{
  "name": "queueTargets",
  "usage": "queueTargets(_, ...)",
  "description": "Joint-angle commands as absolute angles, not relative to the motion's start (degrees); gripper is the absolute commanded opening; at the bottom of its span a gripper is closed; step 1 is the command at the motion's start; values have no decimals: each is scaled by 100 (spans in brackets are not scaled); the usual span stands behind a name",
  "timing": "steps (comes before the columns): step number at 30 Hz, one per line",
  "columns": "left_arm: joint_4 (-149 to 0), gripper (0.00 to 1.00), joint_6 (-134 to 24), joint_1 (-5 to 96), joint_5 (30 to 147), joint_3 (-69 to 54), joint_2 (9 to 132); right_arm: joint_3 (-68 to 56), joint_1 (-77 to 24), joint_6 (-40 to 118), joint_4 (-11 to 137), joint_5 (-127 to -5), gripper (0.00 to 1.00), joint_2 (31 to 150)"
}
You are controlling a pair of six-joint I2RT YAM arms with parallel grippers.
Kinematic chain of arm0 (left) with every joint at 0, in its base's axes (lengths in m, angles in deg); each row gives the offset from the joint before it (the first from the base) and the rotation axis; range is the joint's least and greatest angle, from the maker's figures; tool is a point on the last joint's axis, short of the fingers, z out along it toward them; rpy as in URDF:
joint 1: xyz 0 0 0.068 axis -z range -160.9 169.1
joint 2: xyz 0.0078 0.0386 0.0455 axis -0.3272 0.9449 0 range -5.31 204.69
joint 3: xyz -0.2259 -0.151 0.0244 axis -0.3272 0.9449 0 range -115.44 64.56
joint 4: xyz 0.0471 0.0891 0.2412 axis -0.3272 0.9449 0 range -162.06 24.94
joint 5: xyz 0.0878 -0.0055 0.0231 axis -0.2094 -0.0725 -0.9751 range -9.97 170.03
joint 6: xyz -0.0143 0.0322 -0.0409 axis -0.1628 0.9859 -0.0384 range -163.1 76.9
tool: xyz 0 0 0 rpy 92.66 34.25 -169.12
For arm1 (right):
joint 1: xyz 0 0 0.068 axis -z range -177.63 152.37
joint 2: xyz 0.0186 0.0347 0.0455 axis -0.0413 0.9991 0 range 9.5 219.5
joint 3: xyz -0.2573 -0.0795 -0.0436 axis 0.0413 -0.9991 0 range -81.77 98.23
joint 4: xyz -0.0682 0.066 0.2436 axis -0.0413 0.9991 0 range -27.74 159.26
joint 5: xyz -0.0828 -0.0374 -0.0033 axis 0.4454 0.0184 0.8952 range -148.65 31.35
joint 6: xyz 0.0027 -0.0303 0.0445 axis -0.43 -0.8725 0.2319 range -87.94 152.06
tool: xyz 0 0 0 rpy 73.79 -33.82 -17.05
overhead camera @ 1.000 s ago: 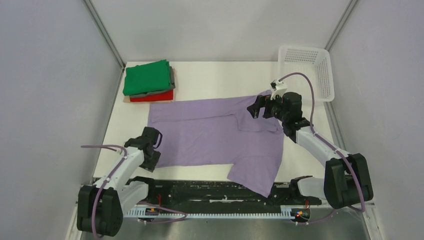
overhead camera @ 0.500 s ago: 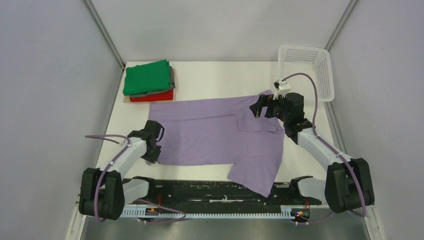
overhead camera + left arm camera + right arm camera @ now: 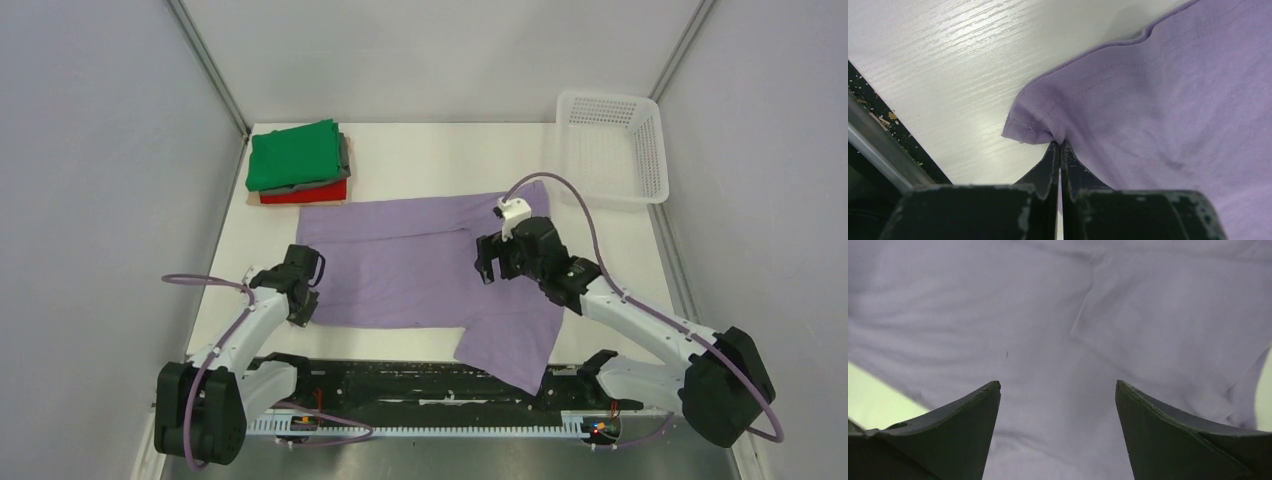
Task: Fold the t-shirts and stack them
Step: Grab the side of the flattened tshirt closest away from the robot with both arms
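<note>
At the centre is a plain lavender shirt [image 3: 400, 265]. Upper left: plain green shirt [image 3: 293, 153], grey shirt [image 3: 345, 155], red shirt [image 3: 310, 194]. Upper right: white mesh basket [image 3: 605, 96]. The table [image 3: 440, 160] is white.

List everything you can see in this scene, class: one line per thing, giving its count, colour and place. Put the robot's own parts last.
lavender t-shirt: one, light purple, spread flat mid-table, one part lapping over the near edge.
green t-shirt: one, green, folded, top of the stack at the far left corner.
grey t-shirt: one, grey, folded, under the green one.
red t-shirt: one, red, folded, lowest shirt in the stack.
basket: one, white mesh, far right corner.
table: one, white.
left gripper: one, black, shut on the lavender t-shirt's near left corner.
right gripper: one, black, open above the lavender t-shirt.
</note>
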State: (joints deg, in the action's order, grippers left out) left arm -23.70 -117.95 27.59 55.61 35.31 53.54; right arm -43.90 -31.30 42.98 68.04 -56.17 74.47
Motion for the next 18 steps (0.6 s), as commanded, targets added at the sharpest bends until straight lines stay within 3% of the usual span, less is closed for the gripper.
queueTargets(1,-2597,2,-11472,2756,5326,3557,5419,-4438,-3923,4036,8780,-5389,84,7299)
queueTargets(6,-2629,2,-11434,2756,5391,3543,5470,-4613,-5558,4599,10226,-5252,77,7242)
queueTargets(12,-2738,2,-11360,2754,5517,3660,5293,-4827,-6722,4892,10188,-5874,67,7225)
queueTargets(18,-2636,2,-11304,2754,5525,3638,5125,-4879,-7348,4631,10106,-5984,60,8158)
